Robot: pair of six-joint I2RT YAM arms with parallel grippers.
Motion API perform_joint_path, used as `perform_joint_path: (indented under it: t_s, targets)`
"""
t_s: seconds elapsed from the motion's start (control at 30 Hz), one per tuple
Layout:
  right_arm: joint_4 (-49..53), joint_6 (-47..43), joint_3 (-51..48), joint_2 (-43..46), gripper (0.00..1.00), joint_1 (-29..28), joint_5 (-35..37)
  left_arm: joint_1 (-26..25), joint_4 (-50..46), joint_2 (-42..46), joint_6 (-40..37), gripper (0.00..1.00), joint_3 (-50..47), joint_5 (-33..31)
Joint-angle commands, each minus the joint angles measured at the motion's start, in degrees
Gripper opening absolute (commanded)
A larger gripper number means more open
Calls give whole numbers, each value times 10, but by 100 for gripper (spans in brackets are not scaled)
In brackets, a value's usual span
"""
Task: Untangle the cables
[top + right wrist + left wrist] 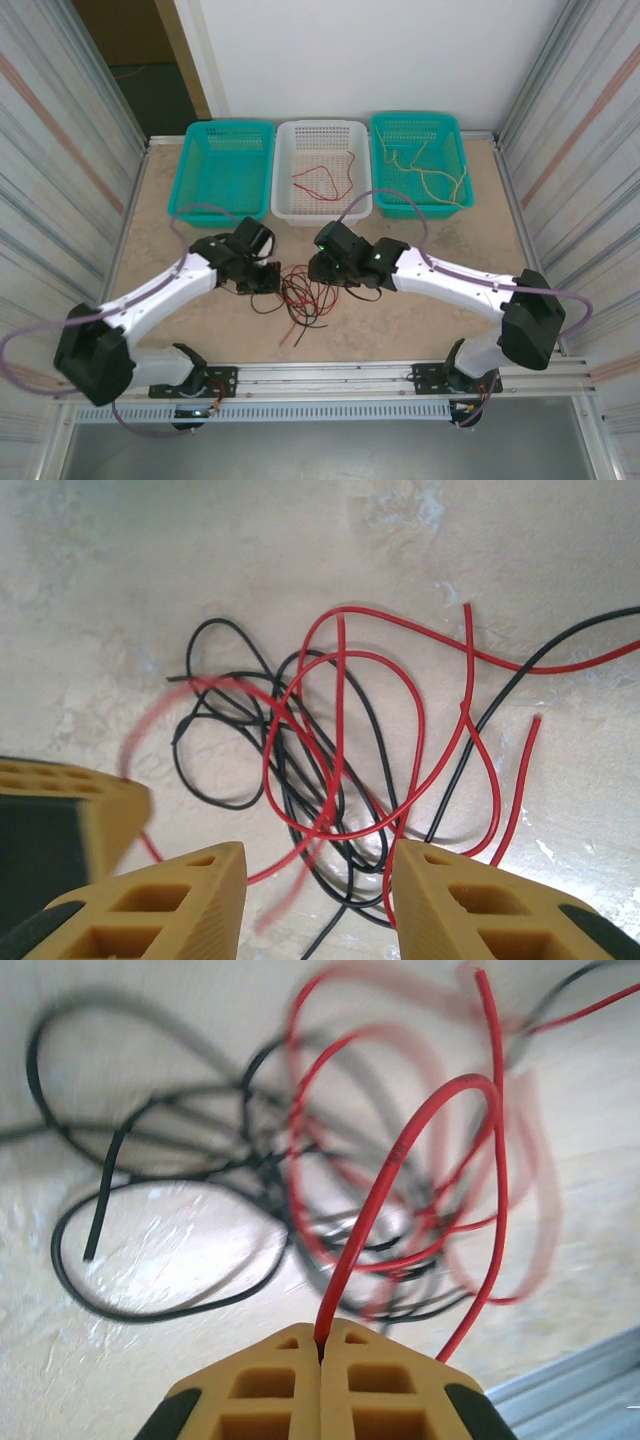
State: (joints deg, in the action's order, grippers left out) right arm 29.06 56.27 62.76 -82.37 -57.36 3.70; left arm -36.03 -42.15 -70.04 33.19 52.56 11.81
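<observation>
Where the left gripper (321,1338) meets the tangle, its fingers are pressed together and clamp one red cable (400,1150) at their tips. That cable arches away from the fingertips and loops back down beside them. Black cables (150,1185) lie on the table (600,1210) beyond the tips, crossing further red loops. The right gripper (318,875) has its fingers apart. The red-and-black tangle (330,750) lies just ahead of both tips, and several strands run beneath the gap between them.
</observation>
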Motion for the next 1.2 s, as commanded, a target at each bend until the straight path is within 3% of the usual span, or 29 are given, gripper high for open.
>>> perform_joint_path:
  t_s: [0.0,0.17,0.3,0.63,0.73,1.03,1.1,1.17]
  targets:
    - [-7,-37,0,41,46,-4,24,-2,-14,41,-6,0,50,-10]
    - [-3,-54,3,79,56,2,37,-2,-4,81,-46,0,113,37]
    - [-44,-55,-13,112,59,18,16,-2,-15,88,-67,0,155,72]
    - [-63,-17,-37,189,59,70,9,-13,-67,81,-107,0,177,25]
    - [-63,11,-48,186,56,109,-34,-21,-58,87,-109,0,172,19]
    - [-71,27,-19,128,52,118,-68,-39,-38,84,-115,0,174,8]
    - [-78,30,-18,120,46,120,-71,-39,-37,85,-117,0,174,5]
    - [-85,36,-21,119,33,123,-72,-39,-35,89,-117,0,173,-1]
